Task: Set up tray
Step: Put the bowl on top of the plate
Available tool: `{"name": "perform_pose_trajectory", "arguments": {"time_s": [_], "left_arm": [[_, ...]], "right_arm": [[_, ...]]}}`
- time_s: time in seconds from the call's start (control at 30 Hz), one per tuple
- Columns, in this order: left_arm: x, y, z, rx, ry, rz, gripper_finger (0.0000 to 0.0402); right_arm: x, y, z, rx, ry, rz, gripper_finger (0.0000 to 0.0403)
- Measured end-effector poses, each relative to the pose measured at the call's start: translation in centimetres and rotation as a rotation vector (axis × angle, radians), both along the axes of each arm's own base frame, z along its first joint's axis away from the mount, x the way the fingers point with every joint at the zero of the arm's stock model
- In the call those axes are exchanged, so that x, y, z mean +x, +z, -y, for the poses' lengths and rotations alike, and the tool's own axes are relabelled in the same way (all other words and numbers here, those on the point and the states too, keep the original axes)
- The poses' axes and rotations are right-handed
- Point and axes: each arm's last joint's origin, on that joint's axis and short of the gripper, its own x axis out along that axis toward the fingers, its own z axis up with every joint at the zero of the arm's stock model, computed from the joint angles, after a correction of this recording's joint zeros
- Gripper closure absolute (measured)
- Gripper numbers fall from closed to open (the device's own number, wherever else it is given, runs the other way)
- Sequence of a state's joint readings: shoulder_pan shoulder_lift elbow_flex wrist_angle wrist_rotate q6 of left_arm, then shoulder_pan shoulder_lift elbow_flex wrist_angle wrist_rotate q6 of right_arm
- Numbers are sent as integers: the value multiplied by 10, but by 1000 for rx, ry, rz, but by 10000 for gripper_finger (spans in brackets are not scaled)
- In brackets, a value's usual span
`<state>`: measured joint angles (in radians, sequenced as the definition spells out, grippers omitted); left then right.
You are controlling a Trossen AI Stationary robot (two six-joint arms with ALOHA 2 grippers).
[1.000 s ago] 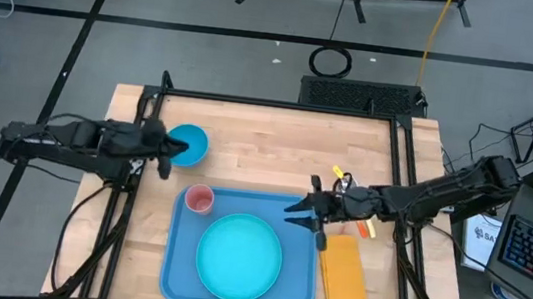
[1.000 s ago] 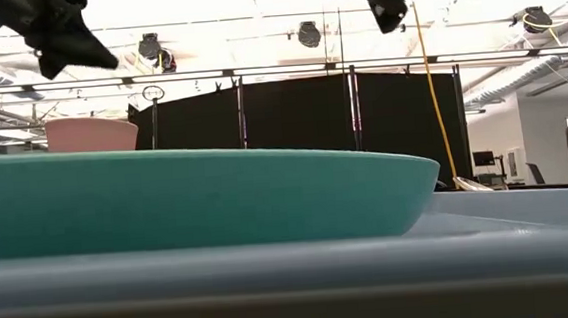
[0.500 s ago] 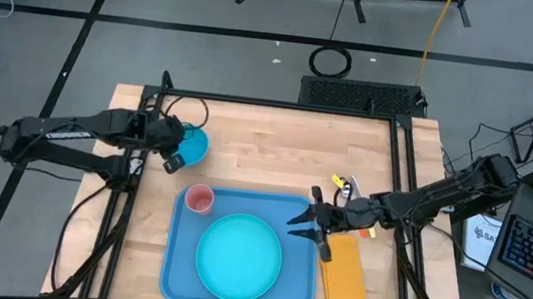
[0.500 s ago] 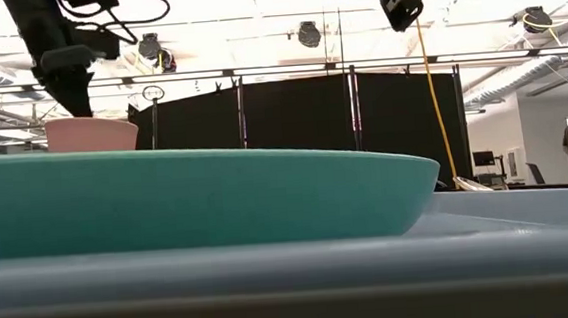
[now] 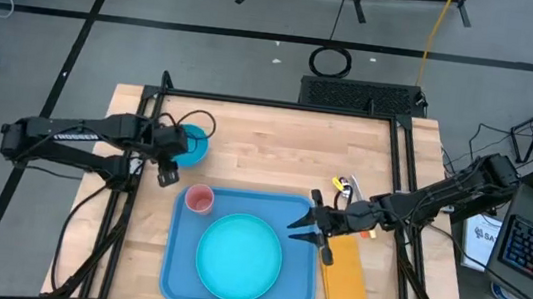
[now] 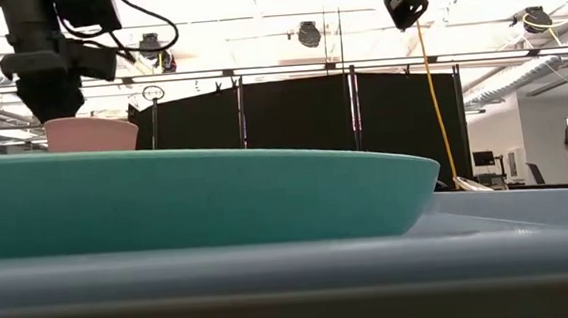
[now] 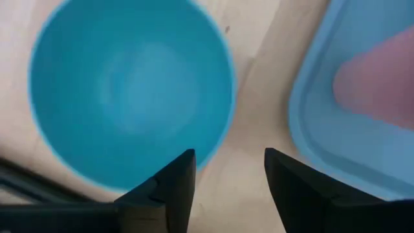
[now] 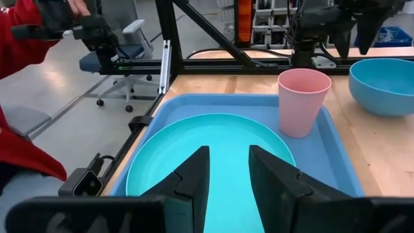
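Observation:
The blue tray (image 5: pixel 173 260) lies at the table's near middle. It carries a round cyan plate (image 5: pixel 239 257) and an upright pink cup (image 5: pixel 199 199) in its far left corner. A small blue bowl (image 5: pixel 194 145) stands on the wood beyond that corner. My left gripper (image 5: pixel 165 170) points down, open, over bare wood between the bowl (image 7: pixel 129 97) and the tray's corner (image 7: pixel 323 155). My right gripper (image 5: pixel 298 229) hovers nearly level over the tray's right rim, open, nothing between its fingers (image 8: pixel 187 178), and faces the plate (image 8: pixel 213 152).
A yellow napkin (image 5: pixel 344 276) lies right of the tray, with small utensils (image 5: pixel 346 187) and an orange item (image 5: pixel 368 231) beyond it. Bare wood stretches across the table's far half. A person in a red sleeve (image 8: pixel 19 39) stands past the table's near left side.
My left gripper has tipped from nearly level to pointing down. It has also swung from the bowl's left side toward the near edge, to the gap between bowl and tray. My right gripper has drifted a little toward the near edge. Bowl, cup and plate stay put.

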<state>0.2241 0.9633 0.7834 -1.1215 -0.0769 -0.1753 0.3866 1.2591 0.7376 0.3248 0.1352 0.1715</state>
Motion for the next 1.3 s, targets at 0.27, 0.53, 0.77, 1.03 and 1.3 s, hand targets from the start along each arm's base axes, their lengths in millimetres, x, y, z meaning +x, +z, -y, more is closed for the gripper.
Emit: {"name": "perform_pose_trajectory", "arguments": {"time_s": [0.27, 0.53, 0.77, 1.03, 1.3], "left_arm": [[2, -5, 3, -14, 39, -9, 228], [12, -16, 1, -15, 34, -67, 232], [20, -26, -1, -21, 41, -137, 231], [26, -35, -2, -32, 41, -191, 231], [29, -40, -3, -38, 42, -222, 231]], "right_arm": [[-1, -2, 0, 3, 1, 6, 303], [-8, -19, 3, 43, -6, 26, 303], [-10, -24, 4, 68, -7, 38, 303], [-10, -24, 4, 68, -7, 39, 303], [-10, -24, 4, 69, -6, 40, 303]]}}
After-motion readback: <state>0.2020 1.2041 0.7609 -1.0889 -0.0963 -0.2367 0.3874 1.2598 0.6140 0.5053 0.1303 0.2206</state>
